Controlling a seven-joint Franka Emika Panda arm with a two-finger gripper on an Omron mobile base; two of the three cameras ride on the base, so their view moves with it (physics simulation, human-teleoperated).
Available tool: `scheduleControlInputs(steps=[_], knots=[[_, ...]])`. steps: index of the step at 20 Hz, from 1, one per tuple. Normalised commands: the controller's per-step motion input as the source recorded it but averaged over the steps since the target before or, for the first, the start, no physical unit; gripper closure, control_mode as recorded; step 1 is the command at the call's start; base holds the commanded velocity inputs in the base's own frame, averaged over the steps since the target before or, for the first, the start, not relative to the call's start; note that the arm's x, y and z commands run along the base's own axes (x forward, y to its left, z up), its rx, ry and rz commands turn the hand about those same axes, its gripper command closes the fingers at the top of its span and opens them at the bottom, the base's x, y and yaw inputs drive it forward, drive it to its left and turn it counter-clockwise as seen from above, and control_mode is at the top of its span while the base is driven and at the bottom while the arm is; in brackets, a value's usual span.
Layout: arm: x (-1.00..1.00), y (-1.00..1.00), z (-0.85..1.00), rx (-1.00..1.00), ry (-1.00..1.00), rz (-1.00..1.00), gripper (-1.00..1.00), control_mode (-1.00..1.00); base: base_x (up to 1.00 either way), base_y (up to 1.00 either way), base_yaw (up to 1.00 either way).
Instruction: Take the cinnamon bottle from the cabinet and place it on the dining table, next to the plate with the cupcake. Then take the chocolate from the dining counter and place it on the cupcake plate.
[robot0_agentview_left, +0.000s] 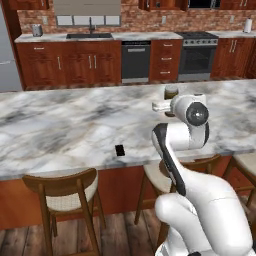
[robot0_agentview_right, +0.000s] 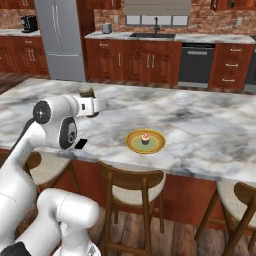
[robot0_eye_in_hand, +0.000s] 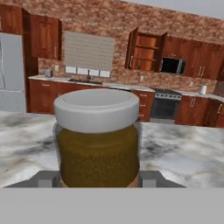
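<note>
left base view: bottle (robot0_agentview_left: 171, 92) upright over the worktop (robot0_agentview_left: 60, 125), held at the arm's far end, chocolate (robot0_agentview_left: 120, 150) near-left of it | right base view: plate (robot0_agentview_right: 145, 142) with cupcake (robot0_agentview_right: 145, 137) lies right and nearer than the bottle | hand view: fingers (robot0_eye_in_hand: 99, 177) clamp the bottle's sides, cap up

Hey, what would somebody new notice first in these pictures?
A brown cinnamon bottle with a white lid, held in the white arm's gripper above the marble counter. Next, the yellow plate with a cupcake near the counter's front edge, and a small dark chocolate piece lying apart.
</note>
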Motion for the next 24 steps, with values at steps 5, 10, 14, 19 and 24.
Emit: scheduleControlInputs(steps=[5,10,14,19,24], knots=[[0.52,0.31,-0.1,0.01,0.11,-0.52,1.0,-1.0,0.0,0.0,0.0],[0.39,0.0,0.1,0.13,0.12,-0.32,1.0,-1.0,0.0,0.0,0.0],[0.02,-0.14,0.0,0.15,0.05,-0.24,1.0,-1.0,0.0,0.0,0.0],[-0.09,-0.16,-0.15,0.2,0.11,-0.11,1.0,-1.0,0.0,0.0,0.0],[-0.06,-0.19,-0.93,0.06,-0.02,-0.01,1.0,-1.0,0.0,0.0,0.0]])
